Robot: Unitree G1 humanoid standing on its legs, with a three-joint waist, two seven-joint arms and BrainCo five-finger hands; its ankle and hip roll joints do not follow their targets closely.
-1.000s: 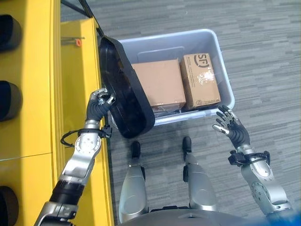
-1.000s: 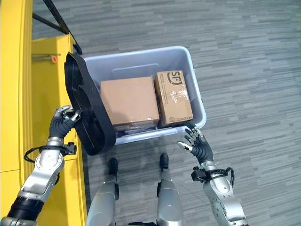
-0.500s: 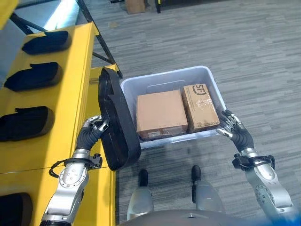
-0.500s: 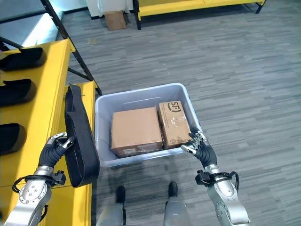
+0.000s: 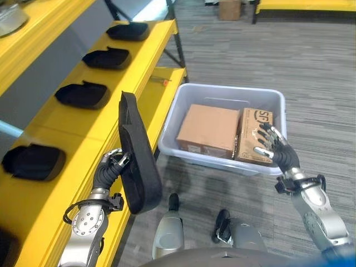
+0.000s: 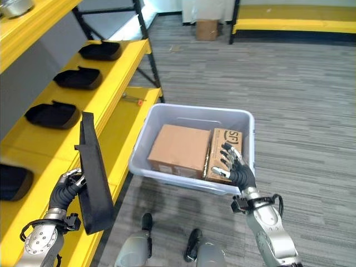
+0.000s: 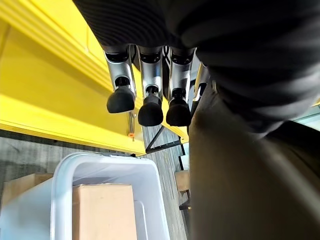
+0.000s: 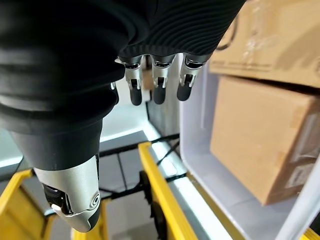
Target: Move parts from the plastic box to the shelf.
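Nearest me, my left hand (image 5: 109, 167) has its fingers curled round the edge of a long black part (image 5: 136, 157), holding it upright beside the yellow shelf (image 5: 83, 122). My right hand (image 5: 273, 149) hovers with fingers spread and empty over the right end of the plastic box (image 5: 222, 97), which stands on the floor with two cardboard boxes (image 5: 208, 130) inside. Farther along, other black parts (image 5: 83, 94) lie in a row on the shelf.

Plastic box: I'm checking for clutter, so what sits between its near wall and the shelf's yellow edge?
In the right eye view, nothing separates the plastic box from the shelf.
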